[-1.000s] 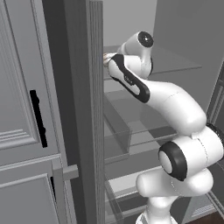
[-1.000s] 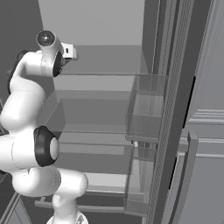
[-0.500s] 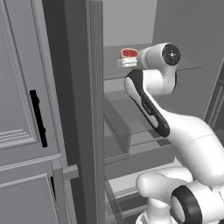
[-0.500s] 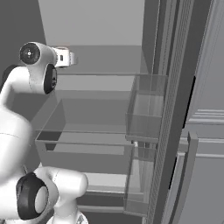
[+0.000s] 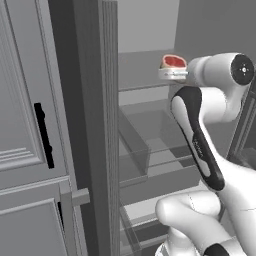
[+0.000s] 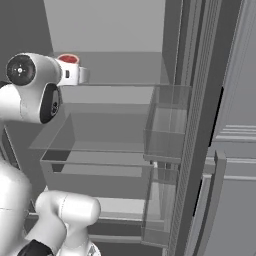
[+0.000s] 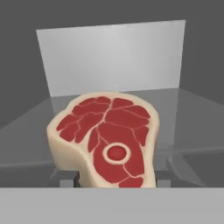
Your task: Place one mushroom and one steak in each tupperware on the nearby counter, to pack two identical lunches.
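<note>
Since a second ago our arm swung from 11 toward 1 o'clock in the left view | gripper [image 7: 113, 181] seemingly pinching steak [image 7: 105, 138] between its tips, held before the fridge shelf [image 5: 145, 82] | first steak in hand; tupperware still unfilled | fridge door [image 5: 95, 125] stands close at 9 o'clock

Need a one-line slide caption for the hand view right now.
Steak held up before a glass fridge shelf, gripped between the gripper fingertips at its near edge.

My gripper [image 5: 172, 73] holds the red steak [image 5: 173, 62] up at the top fridge shelf [image 5: 142, 85], beside the open door [image 5: 95, 130].
</note>
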